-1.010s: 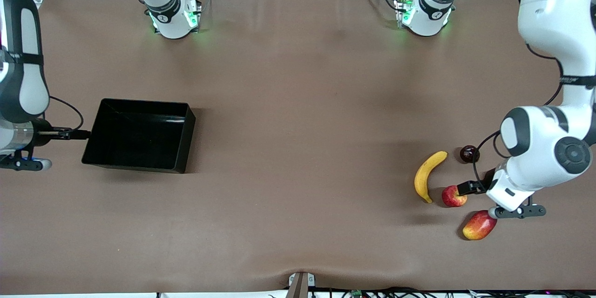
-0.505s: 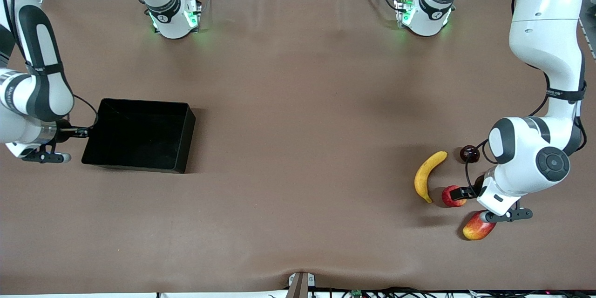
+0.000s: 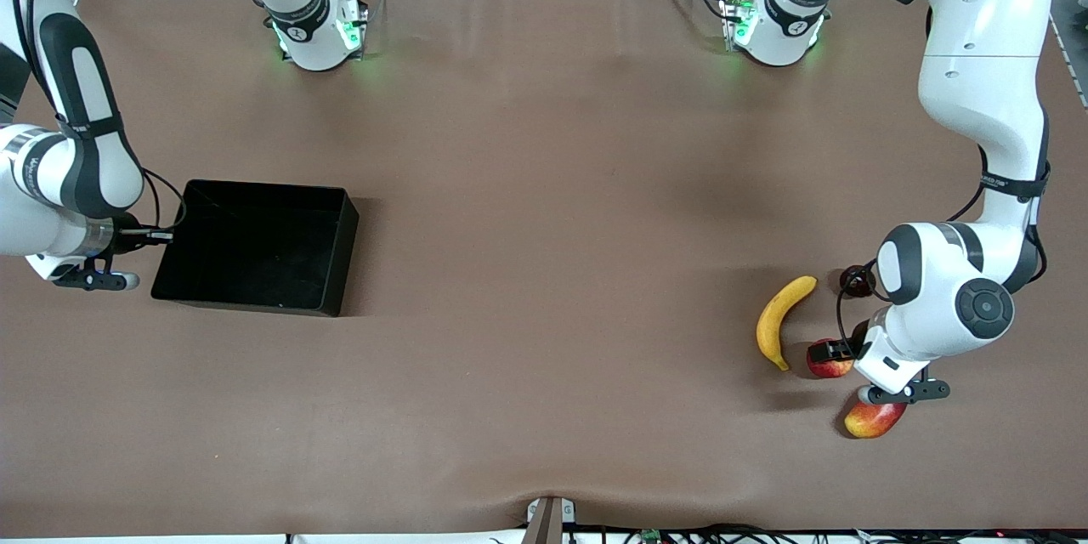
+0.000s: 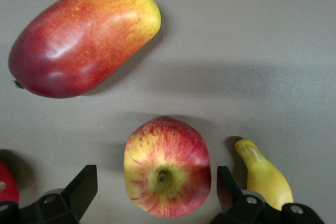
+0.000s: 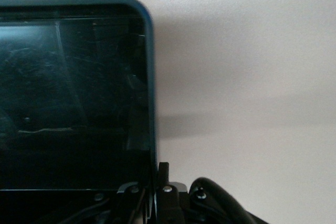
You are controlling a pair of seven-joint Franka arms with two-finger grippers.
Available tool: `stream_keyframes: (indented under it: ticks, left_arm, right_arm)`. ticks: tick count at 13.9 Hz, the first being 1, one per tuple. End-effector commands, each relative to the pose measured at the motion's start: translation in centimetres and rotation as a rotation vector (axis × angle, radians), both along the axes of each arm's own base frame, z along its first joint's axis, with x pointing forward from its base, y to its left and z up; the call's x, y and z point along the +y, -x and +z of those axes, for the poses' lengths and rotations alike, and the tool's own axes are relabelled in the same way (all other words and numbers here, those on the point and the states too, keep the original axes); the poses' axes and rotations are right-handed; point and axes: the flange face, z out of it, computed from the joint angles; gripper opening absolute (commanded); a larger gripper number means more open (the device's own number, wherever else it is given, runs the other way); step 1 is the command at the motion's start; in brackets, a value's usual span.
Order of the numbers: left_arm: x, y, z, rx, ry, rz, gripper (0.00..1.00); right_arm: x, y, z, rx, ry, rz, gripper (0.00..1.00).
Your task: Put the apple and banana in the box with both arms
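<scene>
The apple (image 3: 833,365) lies on the table between the banana (image 3: 780,320) and a mango. My left gripper (image 3: 827,350) is open right over the apple. In the left wrist view the apple (image 4: 167,169) sits between the two fingertips (image 4: 79,192) with a gap on each side, and the left gripper (image 4: 156,195) is not touching it. The banana's tip (image 4: 264,174) shows beside one finger. The black box (image 3: 336,251) stands at the right arm's end of the table. My right gripper (image 3: 164,235) is shut on its end wall (image 5: 150,87), as the right wrist view (image 5: 159,182) shows.
A red-yellow mango (image 3: 874,419) lies nearer the front camera than the apple, and also shows in the left wrist view (image 4: 84,38). A dark red round fruit (image 3: 852,279) lies farther from the camera, partly under the left arm's wrist. The box is empty.
The left arm has brought its open gripper down around the apple. The right arm's forearm has swung upright while its gripper has come down and shut on the box wall.
</scene>
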Motion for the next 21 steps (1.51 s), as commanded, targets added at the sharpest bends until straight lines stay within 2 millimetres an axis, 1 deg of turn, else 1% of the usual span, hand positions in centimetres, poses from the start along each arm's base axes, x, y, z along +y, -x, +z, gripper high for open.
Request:
stream_keyframes:
  ticks: [1, 2, 3, 4, 5, 6, 7, 8, 10, 11, 12, 13, 14, 15, 17, 18, 19, 20, 21]
  left_arm:
    - [-0.4, -0.6, -0.2, -0.032, 0.011, 0.013, 0.91]
    - [-0.5, -0.6, -0.3, -0.034, 0.009, 0.009, 0.77]
    - [-0.5, -0.6, -0.3, -0.034, 0.005, 0.005, 0.59]
    - [-0.5, -0.6, -0.2, -0.036, 0.004, 0.002, 0.35]
    - [-0.5, -0.7, 0.0, -0.039, 0.003, 0.000, 0.16]
    - [-0.4, -0.7, 0.5, -0.045, 0.002, -0.003, 0.01]
    - [-0.4, -0.8, 1.0, -0.051, 0.002, -0.005, 0.00]
    - [-0.4, -0.9, 1.4, -0.056, 0.003, -0.008, 0.00]
    - [-0.6, -0.9, 4.4, -0.075, 0.003, -0.011, 0.00]
    - [-0.5, -0.8, 6.1, -0.067, 0.001, -0.012, 0.00]
    - [-0.7, -0.6, 7.6, -0.062, 0.001, -0.014, 0.00]
    - [-1.5, -0.3, 9.2, -0.056, 0.001, -0.018, 0.00]
    - [-2.2, 0.1, 10.6, -0.042, 0.000, -0.020, 0.00]
    - [-2.6, 0.5, 12.1, -0.029, 0.001, 0.005, 0.00]
    - [-4.6, 1.4, 14.3, 0.002, 0.002, 0.062, 0.00]
    - [-5.7, 1.8, 15.1, 0.011, 0.000, 0.075, 0.00]
    - [-7.4, 2.2, 15.7, 0.023, -0.001, 0.081, 0.00]
    - [-9.1, 2.6, 16.3, 0.023, -0.002, 0.097, 0.00]
    - [-10.9, 2.9, 16.7, 0.018, 0.000, 0.111, 0.00]
  right_arm:
    - [0.5, 0.4, 0.8, 0.021, -0.015, 0.018, 0.00]
    - [0.9, 0.0, 1.7, 0.024, -0.018, 0.025, 0.00]
    - [1.7, -0.7, 3.0, 0.044, -0.029, 0.032, 0.00]
    - [2.5, -1.7, 5.0, 0.052, -0.057, 0.027, 0.00]
    - [2.9, -2.6, 7.3, 0.064, -0.095, 0.018, 0.00]
    - [3.6, -3.3, 9.1, 0.074, -0.125, 0.019, 0.00]
    - [4.6, -3.8, 10.2, 0.076, -0.153, 0.025, 0.00]
    - [6.3, -4.3, 10.7, 0.070, -0.183, 0.034, 0.00]
    - [9.4, -5.0, 11.0, 0.052, -0.258, 0.030, 0.00]
    - [11.6, -5.3, 11.3, 0.048, -0.271, 0.055, 0.00]
    - [14.3, -5.6, 11.3, 0.052, -0.269, 0.080, 0.00]
    - [16.2, -5.8, 11.2, 0.060, -0.272, 0.056, 0.00]
    - [18.5, -5.9, 11.2, 0.067, -0.289, 0.019, 0.00]
    - [21.8, -6.0, 11.3, 0.074, -0.308, 0.017, 0.00]
    - [27.7, -6.0, 11.4, 0.057, -0.325, 0.043, 0.00]
    - [29.9, -5.9, 11.2, 0.060, -0.315, 0.011, 0.00]
    - [33.7, -5.5, 11.2, 0.062, -0.318, 0.014, 0.00]
    - [36.9, -5.1, 10.8, 0.051, -0.317, 0.021, 0.00]
    - [39.7, -4.6, 9.5, 0.057, -0.307, 0.018, 0.00]
